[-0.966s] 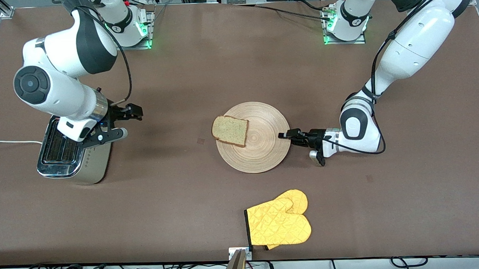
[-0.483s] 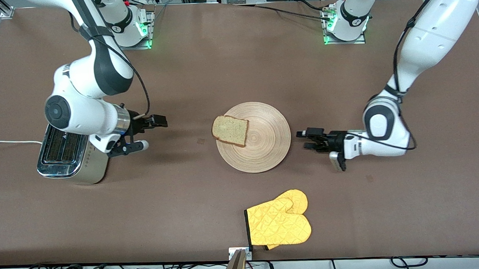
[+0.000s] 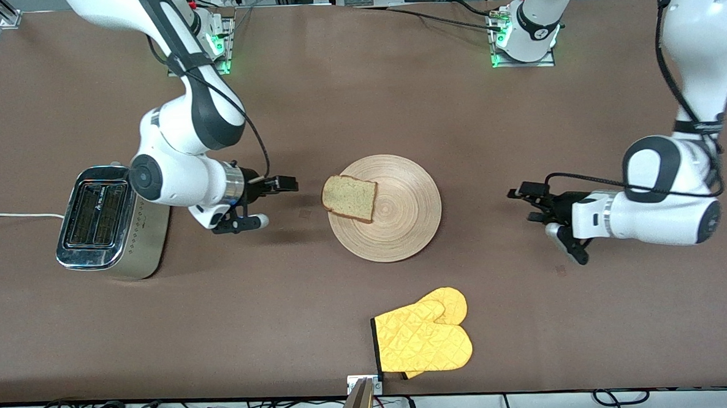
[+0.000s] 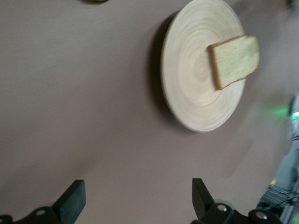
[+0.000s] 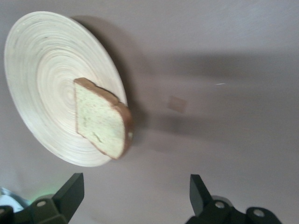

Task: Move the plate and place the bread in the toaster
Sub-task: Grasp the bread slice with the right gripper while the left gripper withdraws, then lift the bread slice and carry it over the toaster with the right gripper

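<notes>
Bread slice [image 3: 350,198] overhanging wooden plate [image 3: 401,227] at its 9 o'clock rim. Right gripper [image 3: 277,192] spread, between toaster [image 3: 103,224] and bread; left gripper [image 3: 526,204] spread, empty, at plate's 3 o'clock.

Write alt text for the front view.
A bread slice lies on a wooden plate mid-table. The open right end effector hovers between it and the toaster; the open left end effector hovers toward the left arm's end.

Both arms reach steeply down, well above the counter [image 3: 347,100], the right claw [image 3: 274,198] and the left claw [image 3: 532,206] each with fingers spread and empty.
</notes>
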Tool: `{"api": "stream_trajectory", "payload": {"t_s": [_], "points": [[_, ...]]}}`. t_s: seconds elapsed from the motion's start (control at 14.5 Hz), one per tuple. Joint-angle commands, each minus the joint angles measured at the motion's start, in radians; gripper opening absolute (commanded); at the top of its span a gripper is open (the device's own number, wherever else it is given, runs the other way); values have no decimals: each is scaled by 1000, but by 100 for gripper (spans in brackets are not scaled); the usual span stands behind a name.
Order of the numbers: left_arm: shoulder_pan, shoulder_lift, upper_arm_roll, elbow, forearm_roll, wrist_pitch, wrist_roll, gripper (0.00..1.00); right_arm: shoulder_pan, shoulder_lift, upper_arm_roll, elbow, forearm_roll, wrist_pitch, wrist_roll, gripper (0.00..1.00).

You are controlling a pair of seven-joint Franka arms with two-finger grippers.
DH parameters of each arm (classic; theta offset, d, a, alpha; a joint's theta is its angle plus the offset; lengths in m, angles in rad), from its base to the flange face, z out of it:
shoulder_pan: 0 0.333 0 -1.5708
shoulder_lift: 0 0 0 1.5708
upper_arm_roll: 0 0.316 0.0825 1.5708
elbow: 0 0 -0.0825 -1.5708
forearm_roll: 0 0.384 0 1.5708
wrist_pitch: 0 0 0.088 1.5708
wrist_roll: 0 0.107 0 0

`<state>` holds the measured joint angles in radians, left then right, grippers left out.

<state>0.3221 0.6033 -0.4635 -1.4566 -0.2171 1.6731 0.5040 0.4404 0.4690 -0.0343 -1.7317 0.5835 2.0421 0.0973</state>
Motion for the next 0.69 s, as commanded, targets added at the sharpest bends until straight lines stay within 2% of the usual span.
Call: {"api": "stream_trajectory", "payload": {"t_s": [0.0,0.21,0.34,0.48,0.55,0.62], "points": [[-31,-46,-1,102,171,-113,-137,100,46,74,-4,14,88,62,15,100],[-70,-161,-1,105,335,-177,-218,100,104,126,-4,14,125,154,13,100],[-77,-200,2,111,357,-219,-240,100,122,164,-4,23,128,193,10,100],[-90,-255,12,128,427,-259,-237,100,139,178,-4,26,144,196,9,100],[-98,-296,25,116,429,-260,-252,100,142,184,-4,26,148,191,2,100],[-109,-357,86,81,418,-254,-283,100,141,186,-4,26,150,187,4,100]]}}
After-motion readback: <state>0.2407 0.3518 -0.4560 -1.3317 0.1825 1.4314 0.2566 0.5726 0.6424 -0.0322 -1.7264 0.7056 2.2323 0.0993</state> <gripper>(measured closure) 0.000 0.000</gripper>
